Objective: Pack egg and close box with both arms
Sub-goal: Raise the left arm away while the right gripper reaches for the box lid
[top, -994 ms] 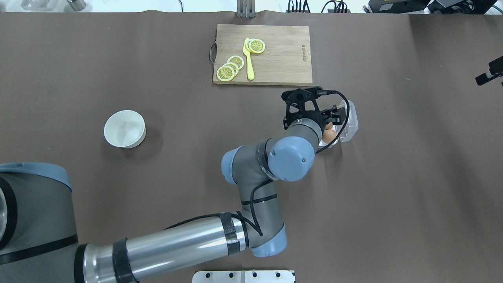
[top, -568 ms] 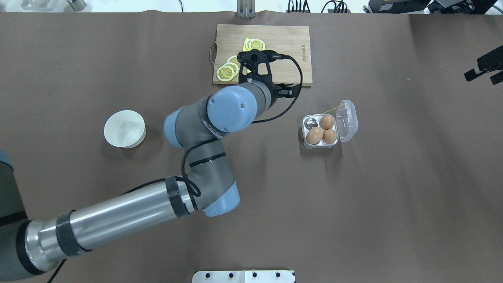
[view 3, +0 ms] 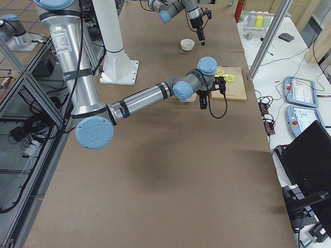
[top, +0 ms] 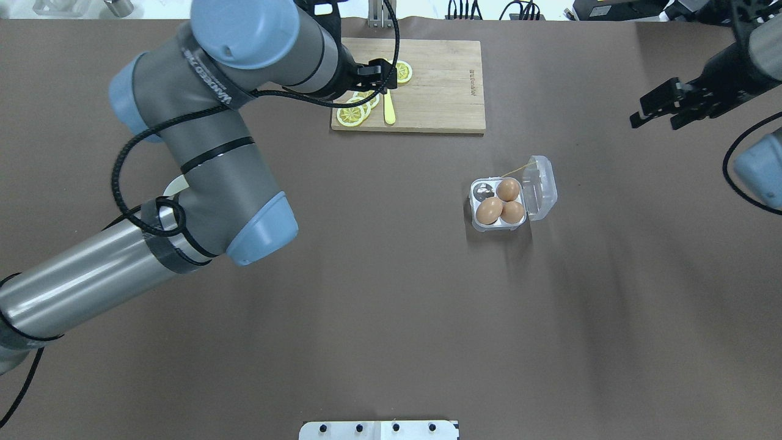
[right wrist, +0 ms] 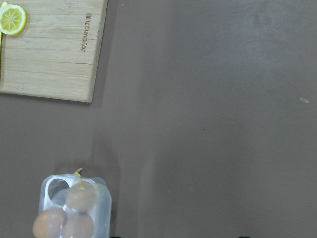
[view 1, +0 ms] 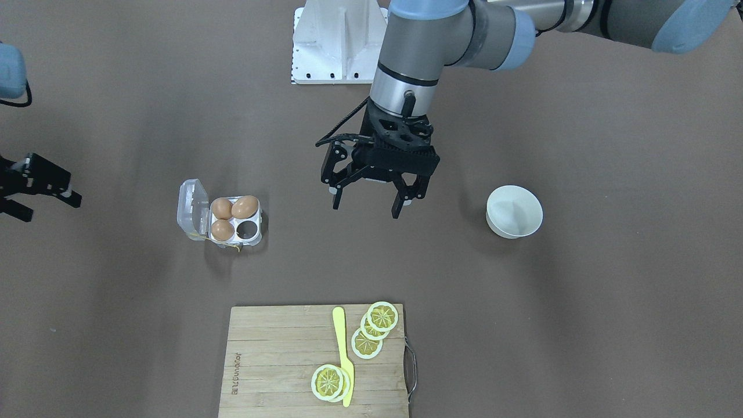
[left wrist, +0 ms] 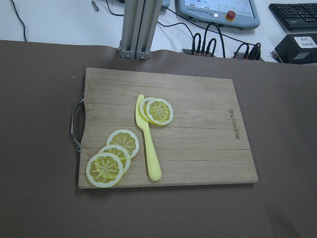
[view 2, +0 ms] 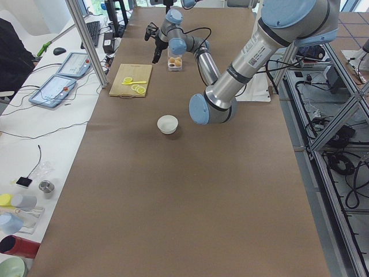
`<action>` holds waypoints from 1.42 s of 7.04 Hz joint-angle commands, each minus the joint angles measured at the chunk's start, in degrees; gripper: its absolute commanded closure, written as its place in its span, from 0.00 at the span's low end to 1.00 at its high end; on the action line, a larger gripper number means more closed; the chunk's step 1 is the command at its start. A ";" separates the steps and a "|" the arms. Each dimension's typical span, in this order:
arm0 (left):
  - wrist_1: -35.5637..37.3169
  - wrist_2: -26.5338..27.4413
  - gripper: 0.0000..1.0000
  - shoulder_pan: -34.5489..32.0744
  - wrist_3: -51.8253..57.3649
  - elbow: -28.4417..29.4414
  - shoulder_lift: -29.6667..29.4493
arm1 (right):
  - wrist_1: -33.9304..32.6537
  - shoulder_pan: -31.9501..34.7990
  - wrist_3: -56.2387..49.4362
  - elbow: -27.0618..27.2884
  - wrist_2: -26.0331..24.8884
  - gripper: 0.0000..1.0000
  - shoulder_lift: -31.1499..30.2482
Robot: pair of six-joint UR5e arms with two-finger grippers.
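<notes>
Mid-table, the box (top: pixel 482 190) stands with its lid (top: pixel 542 183) open on the right arm's side. Three eggs (top: pixel 490 209) are in and one cell is bare. The bowl (view 1: pixel 514 210) looks empty to us, so we judge closing comes next. Our left gripper (view 1: pixel 367 208) hangs spread and empty between box and bowl. The right gripper (top: pixel 657 119) is spread too, well apart from the box. We'd steady the base with the left, fold the lid over with the right, press gently, and keep the string (top: pixel 519 166) clear.

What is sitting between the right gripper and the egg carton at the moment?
Nothing. In the overhead view only bare brown table runs between the right gripper and the egg carton, whose lid is open. The front-facing view shows the same.
</notes>
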 commanded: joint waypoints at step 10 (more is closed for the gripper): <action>0.38 -1.31 0.02 -1.58 -0.57 -2.71 1.87 | 27.21 -17.66 27.00 -8.94 -4.52 1.00 5.88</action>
